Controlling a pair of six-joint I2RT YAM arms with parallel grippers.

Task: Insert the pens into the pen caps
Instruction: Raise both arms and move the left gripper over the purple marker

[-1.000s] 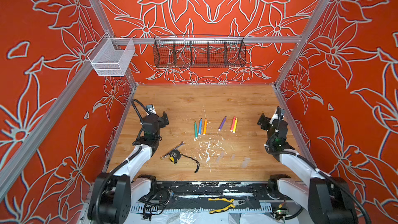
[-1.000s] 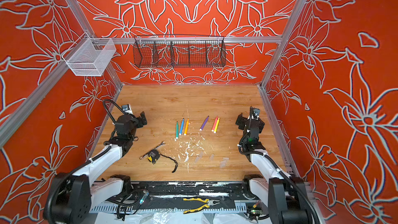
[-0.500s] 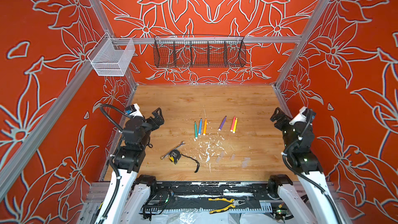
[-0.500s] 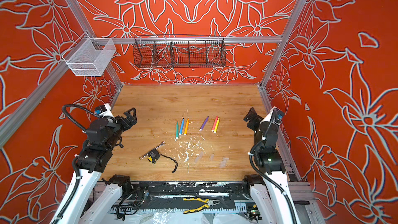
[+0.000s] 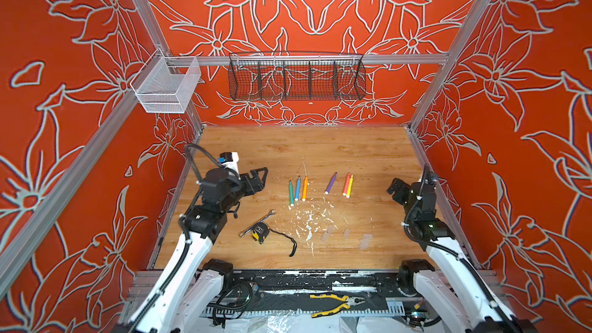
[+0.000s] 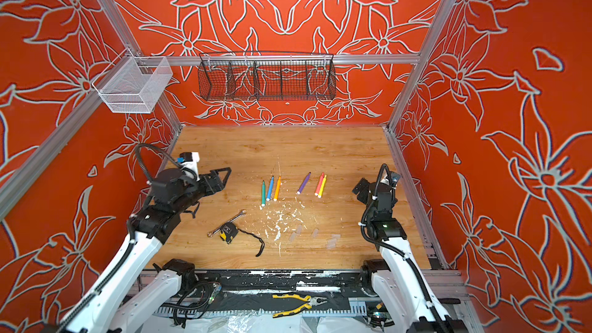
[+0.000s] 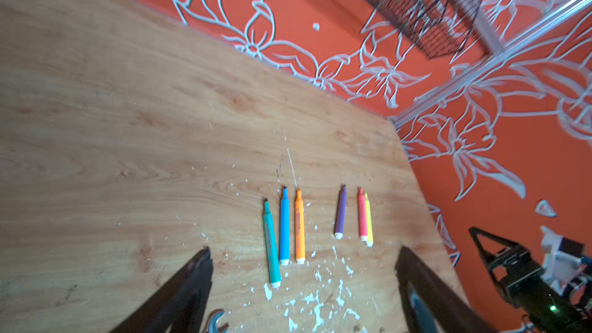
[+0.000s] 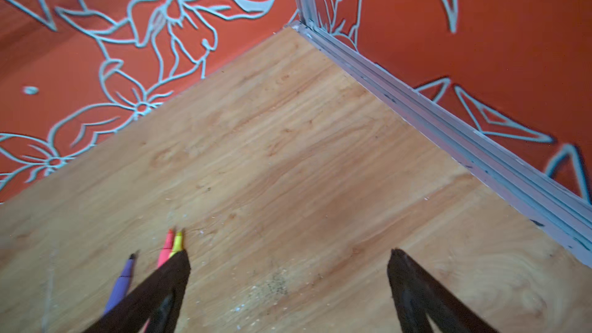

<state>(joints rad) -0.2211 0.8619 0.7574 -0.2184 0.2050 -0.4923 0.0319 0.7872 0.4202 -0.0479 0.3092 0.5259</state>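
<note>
Both claws hang over the wooden surface (image 5: pixel 320 148) and hold nothing. The left claw (image 5: pixel 262 178) is spread wide apart, and so is the right claw (image 5: pixel 393 189). In both wrist views there is only wood and pens in the gap.

The six pens (image 5: pixel 297 188) lie flat in a row in the middle of the surface, between the two claws. Each one lies longways from front to back. The pointed tips face the back wall and the white ends face the robot.

The teal pen (image 5: pixel 291 193) is at the left end of the row, so it is the one nearest the left claw. The left claw sits to the left of it and points across at it, so I think it must turn to grab the pen across its thin side. The yellow pen (image 5: pixel 349 186), touching the pink pen (image 5: pixel 346 184), is at the right end, nearest the right claw.

The pen caps (image 5: pixel 330 229) are clear and hard to see. They lie apart from the pens, closer to the front, past the white flecks (image 5: pixel 309 219). They look nearer to the right arm. The wrench (image 5: pixel 258 222) lies by the left arm and is not part of the job.
</note>
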